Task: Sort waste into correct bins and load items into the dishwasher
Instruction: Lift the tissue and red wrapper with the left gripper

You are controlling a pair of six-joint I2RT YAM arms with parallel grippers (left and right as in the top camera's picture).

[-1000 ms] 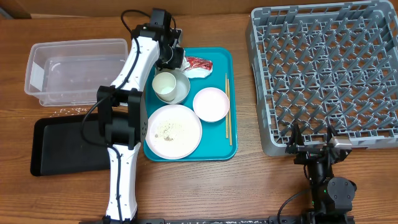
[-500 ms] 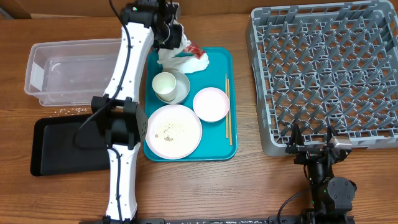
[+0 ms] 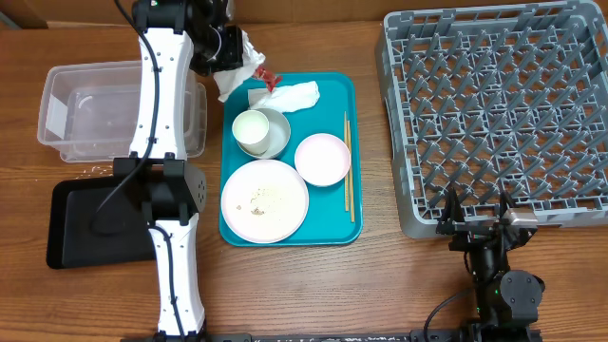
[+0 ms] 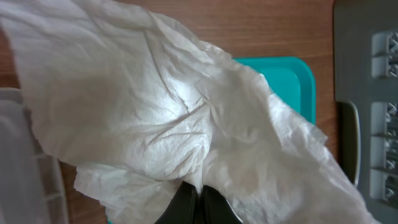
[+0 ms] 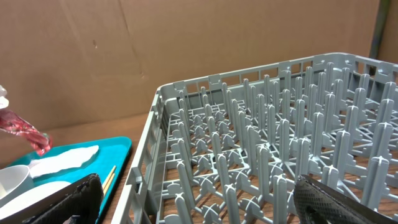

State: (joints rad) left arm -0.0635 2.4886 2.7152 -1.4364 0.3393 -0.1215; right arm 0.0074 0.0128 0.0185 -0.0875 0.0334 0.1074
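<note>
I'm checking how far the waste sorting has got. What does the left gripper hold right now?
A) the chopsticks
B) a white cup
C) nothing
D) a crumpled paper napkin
D: the left gripper is shut on a crumpled white napkin, while the cup and chopsticks lie on the teal tray.
</note>
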